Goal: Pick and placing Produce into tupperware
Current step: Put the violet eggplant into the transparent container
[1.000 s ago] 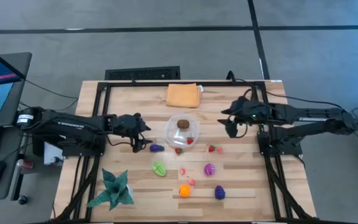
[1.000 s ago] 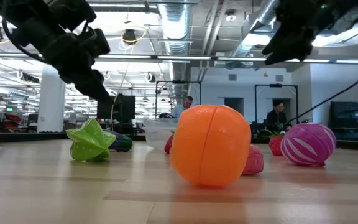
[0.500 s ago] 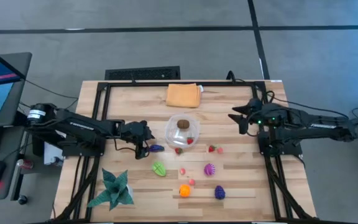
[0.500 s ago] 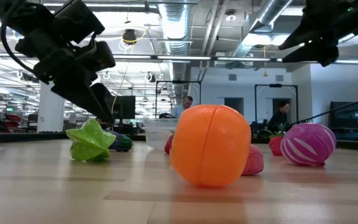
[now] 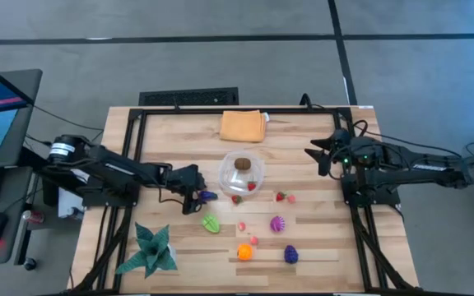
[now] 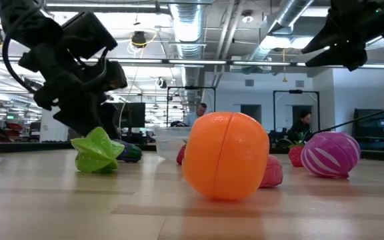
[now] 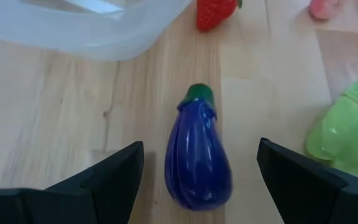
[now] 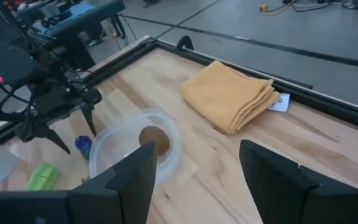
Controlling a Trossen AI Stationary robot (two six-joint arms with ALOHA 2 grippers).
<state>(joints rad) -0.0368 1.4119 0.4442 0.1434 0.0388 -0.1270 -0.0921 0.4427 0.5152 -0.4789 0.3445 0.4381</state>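
My left gripper is open, its fingers standing on either side of a dark purple toy eggplant that lies on its side on the table, just left of the clear tupperware. A brown piece and a red one sit in the tupperware. A green piece, a magenta piece, an orange one, a purple one and small red pieces lie on the table. My right gripper is open, raised over the table's right side.
A folded orange cloth lies near the far edge. A green spiky star-shaped plant stands at the near-left corner. A black frame borders the tabletop. People show in the room behind, in the low view.
My left gripper has moved down and toward the near-right, reaching the purple eggplant, so that its fingers stand around it. My right gripper has drawn back toward the table's right edge and risen a little. The produce has stayed in place.
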